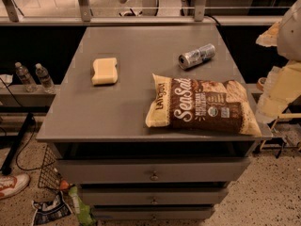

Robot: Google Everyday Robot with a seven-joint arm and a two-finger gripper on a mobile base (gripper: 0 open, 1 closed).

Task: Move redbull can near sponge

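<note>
Redbull can [196,56] is my target, but I'll start from my end. The gripper [280,89] looks to be the pale hardware at the right edge of view, off the right side of the table [141,36] and clear of everything on it. It's open, and nothing is in it.

Closest to it is the chip bag [202,106]. It's brown and cream, lying flat at the table's front right, with its right end out at the table's front-right corner.

The can lies on its side just behind the bag, on the right rear part of the table. Its shiny round end faces front-left. It's near the bag but not touching it.

The sponge [104,70] is pale yellow and lies flat on the left half of the table. It's well apart from the can, with bare grey tabletop between them.

Below the tabletop is a stack of drawers [153,172]. Left of the table, two water bottles [35,76] stand upright on a low ledge. A shoe [11,182] sits on the floor at bottom left.
</note>
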